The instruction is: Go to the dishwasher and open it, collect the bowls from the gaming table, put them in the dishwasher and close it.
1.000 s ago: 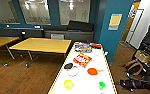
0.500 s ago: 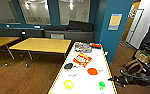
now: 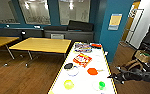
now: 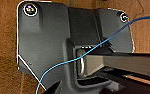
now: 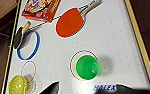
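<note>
On the white, yellow-rimmed gaming table a bright green bowl sits near the right edge and a yellow-green bowl near the left edge. Right claw hovers beside the table's right rim, nearer the green bowl; whether its fingers are spread I cannot tell.

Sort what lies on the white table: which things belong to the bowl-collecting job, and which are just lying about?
Belongs to the job:
green bowl
yellow-green bowl
gaming table

Just lying about:
red paddle
dark paddle
game box
</note>
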